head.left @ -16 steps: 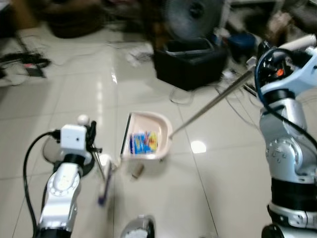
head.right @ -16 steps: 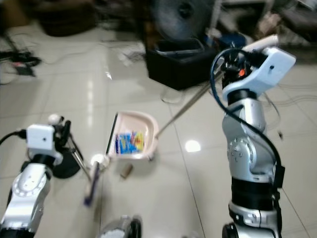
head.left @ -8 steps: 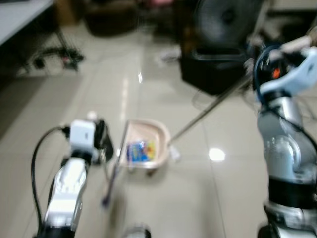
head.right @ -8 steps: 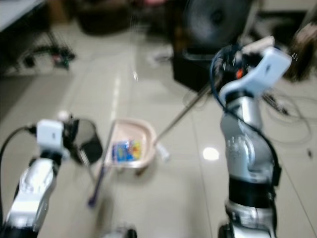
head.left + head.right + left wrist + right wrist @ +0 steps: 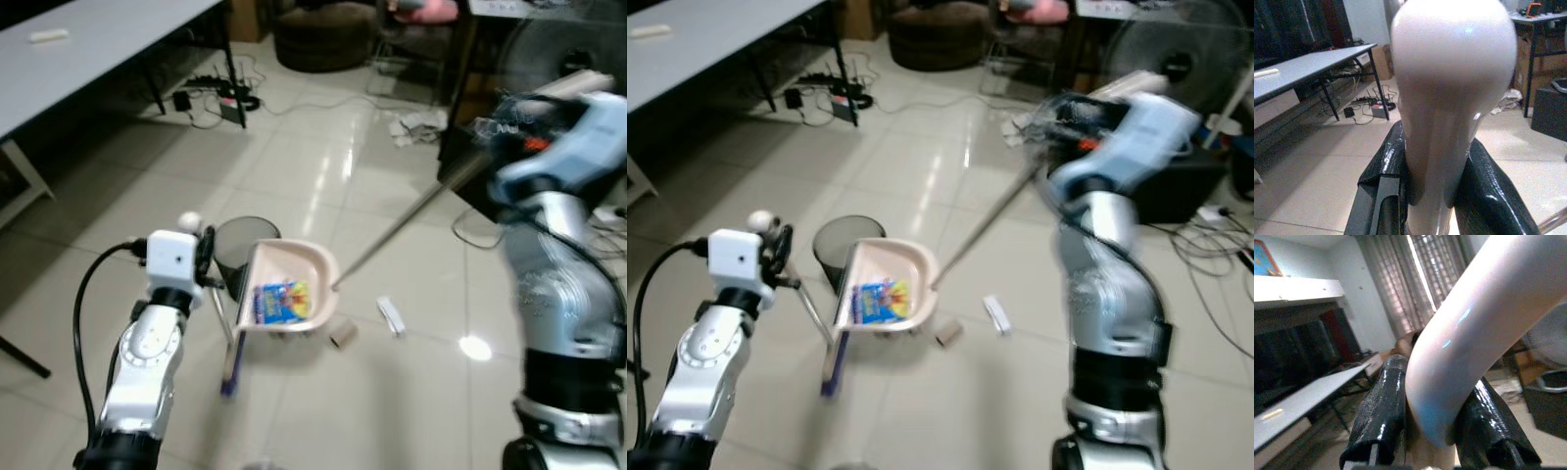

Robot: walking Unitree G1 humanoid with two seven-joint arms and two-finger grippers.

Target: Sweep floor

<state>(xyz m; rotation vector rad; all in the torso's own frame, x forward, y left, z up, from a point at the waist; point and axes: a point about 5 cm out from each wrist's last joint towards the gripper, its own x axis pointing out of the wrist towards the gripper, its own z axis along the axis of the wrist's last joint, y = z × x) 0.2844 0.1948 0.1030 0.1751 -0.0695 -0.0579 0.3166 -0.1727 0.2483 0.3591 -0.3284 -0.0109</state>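
Glossy beige tile floor, cluttered room. Grey worktop at upper left of the frame, cables and a power strip under it, a dark round seat at top centre, a fan and a black bin at upper right.

Pink dustpan sits at frame centre, tipped up, with a blue-yellow wrapper inside. Its long metal handle runs up and right to the right arm. Just behind the dustpan, a small dark round wastebasket. Just right of the dustpan on the floor: a small brown tube-like scrap and a white strip of litter, both outside the pan.

Left tool at lower left of the frame, clenched on the broom handle's pale rounded top; black fingers press both sides of it in the left wrist view. The broom slants down from it, its blue-tipped head off the floor at the dustpan's left edge.

Right tool at upper right of the frame, motion-blurred in head views. In the right wrist view its black fingers are clamped on a pale curved grip, the top of the dustpan's handle.
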